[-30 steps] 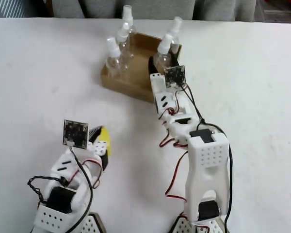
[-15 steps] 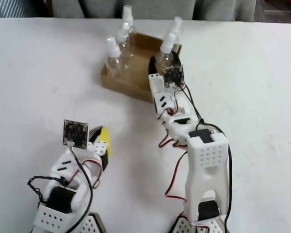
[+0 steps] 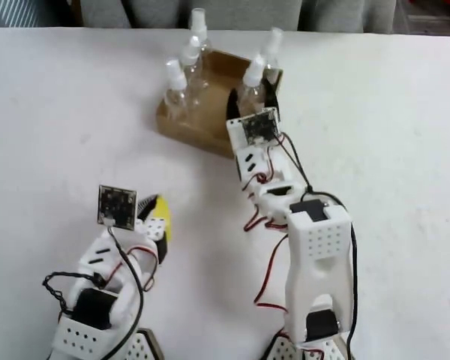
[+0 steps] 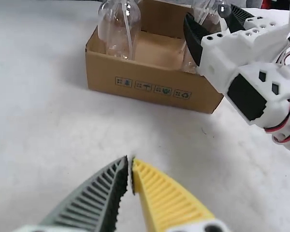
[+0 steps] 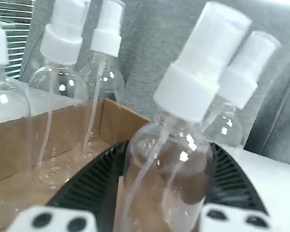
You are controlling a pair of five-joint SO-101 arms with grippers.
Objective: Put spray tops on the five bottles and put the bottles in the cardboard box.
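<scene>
From above, the box (image 3: 195,131) sits on the white surface (image 3: 375,112). The right gripper (image 3: 253,96) is at the box's near right corner, its fingers around a bottle (image 3: 252,75). Four more bottles (image 3: 175,88) stand in or just behind the box. The left gripper (image 3: 156,214) is well apart from the box. Left wrist: the left gripper (image 4: 130,166) has its fingers closed together on nothing, pointing at the box (image 4: 150,89). Right wrist: black fingers (image 5: 89,186) hug the clear bottle (image 5: 169,164), which has its spray top (image 5: 195,77) on, over the box (image 5: 116,123).
</scene>
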